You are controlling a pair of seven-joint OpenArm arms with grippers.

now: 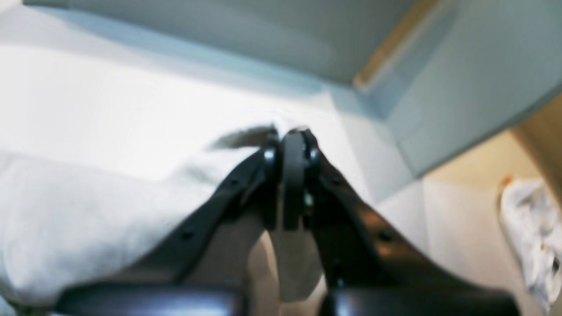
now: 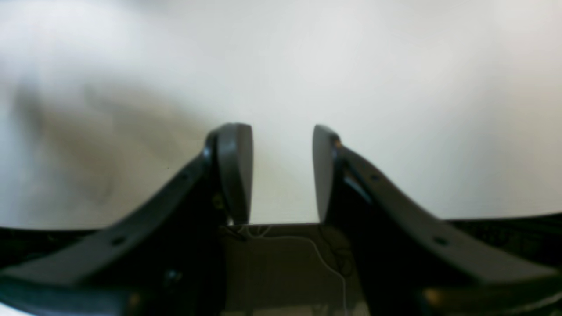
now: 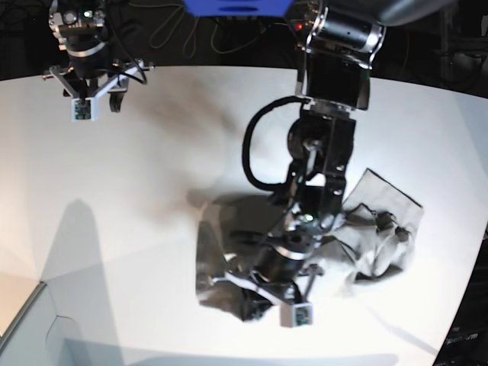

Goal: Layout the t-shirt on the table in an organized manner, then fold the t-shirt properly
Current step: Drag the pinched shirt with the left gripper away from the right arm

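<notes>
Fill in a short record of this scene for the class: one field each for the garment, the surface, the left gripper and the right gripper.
garment: t-shirt, crumpled, not laid flat
surface: white table, shirt on it
left gripper: shut, pinching a bit of the shirt's cloth
right gripper: open, holding nothing, far from the shirt

- I can read no text, label, brand or number anywhere in my views.
- The t-shirt (image 3: 377, 210) shows me no legible print; my wrist views are too blurred for lettering.
</notes>
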